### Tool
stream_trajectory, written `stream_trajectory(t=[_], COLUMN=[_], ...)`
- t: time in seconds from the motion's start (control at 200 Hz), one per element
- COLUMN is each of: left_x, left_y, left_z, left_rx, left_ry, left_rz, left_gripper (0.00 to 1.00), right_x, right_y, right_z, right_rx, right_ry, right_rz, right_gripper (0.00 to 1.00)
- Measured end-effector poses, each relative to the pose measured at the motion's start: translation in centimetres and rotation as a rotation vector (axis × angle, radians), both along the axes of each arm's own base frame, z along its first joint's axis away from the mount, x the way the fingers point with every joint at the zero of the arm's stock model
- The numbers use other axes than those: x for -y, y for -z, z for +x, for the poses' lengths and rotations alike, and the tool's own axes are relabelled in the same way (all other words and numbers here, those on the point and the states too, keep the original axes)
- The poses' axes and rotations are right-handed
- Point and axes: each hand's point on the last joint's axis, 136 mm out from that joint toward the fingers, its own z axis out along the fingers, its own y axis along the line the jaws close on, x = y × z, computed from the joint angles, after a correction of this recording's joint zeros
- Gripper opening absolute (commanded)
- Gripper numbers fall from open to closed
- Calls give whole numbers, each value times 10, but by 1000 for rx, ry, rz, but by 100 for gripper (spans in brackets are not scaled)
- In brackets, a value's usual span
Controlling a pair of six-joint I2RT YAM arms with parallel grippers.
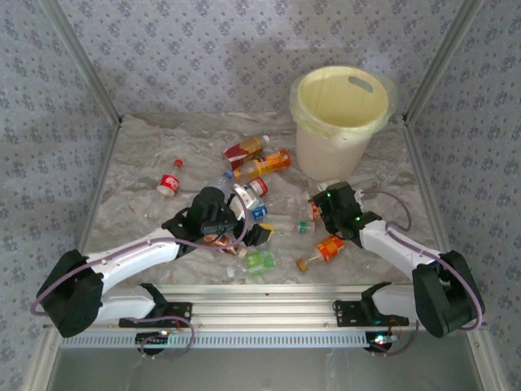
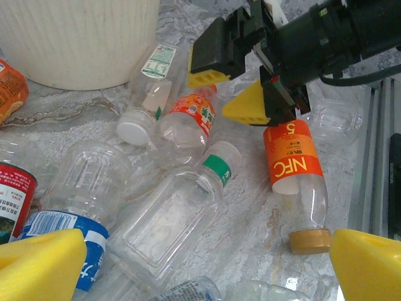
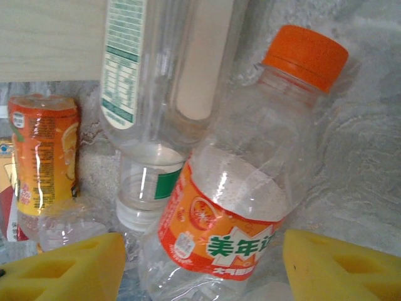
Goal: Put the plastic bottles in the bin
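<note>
- Bin (image 1: 342,122): pale yellow, upright at the far right of the bench (image 1: 138,163), behind the litter.
- Plastic bottles (image 1: 260,167): scattered mid-bench between the bin and the arms. With so many lying out, the task looks early.
- Right gripper (image 3: 207,269): down among the bottles just in front of the bin, jaws about half apart. One yellow pad sits on either side of the orange-capped bottle (image 3: 244,207), which lies on the bench. Cannot tell whether the pads press it.
- Left gripper (image 2: 203,263): jaws at their widest, holding nothing, well up over the clear bottles at centre.

Step in hand, as I read it: the grasp on the orange-capped bottle. The next move calls for a firm squeeze on a soft body, then a lift clear of its close neighbours. After that comes a short carry over the bin rim before release.

Views:
- Right wrist: cap and label close up, and a clear bottle close against them.
- Left wrist: the right gripper from outside and the NFC bottle (image 2: 294,160) just beside it. A green-collared bottle (image 2: 178,213) lies ahead of the left pads.
- Overhead: the bin's open mouth and how both arms lie.
</note>
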Motion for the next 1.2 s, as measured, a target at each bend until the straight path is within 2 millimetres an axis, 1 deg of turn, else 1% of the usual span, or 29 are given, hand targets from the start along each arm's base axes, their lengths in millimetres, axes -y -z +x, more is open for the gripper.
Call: stream_trajectory(t=[0.095, 0.28, 0.53, 0.685, 0.889, 1.009, 1.124, 1.204], left_x=[0, 0, 6, 9, 9, 9, 9, 8], left_y=[1, 2, 3, 2, 1, 2, 2, 2], left_z=[0, 0, -6, -6, -5, -5, -4, -3], left_rx=[0, 0, -3, -3, -1, -1, 1, 3], left_ry=[-5, -6, 16, 21, 19, 17, 10, 5], left_rz=[4, 8, 12, 13, 13, 14, 16, 18], left_gripper=[100, 100, 100, 100, 100, 100, 100, 100], right_x=[0, 1, 1, -1, 2, 3, 5, 11], right_y=[6, 8, 27, 30, 41, 40, 41, 40], right_z=[0, 5, 9, 15, 16, 18, 18, 20], right_rx=[-10, 6, -18, 0, -10, -4, -3, 3], right_ry=[16, 46, 64, 78, 100, 105, 109, 123], right_rz=[3, 10, 1, 16, 11, 16, 16, 8], right_gripper=[69, 69, 69, 69, 70, 68, 62, 60])
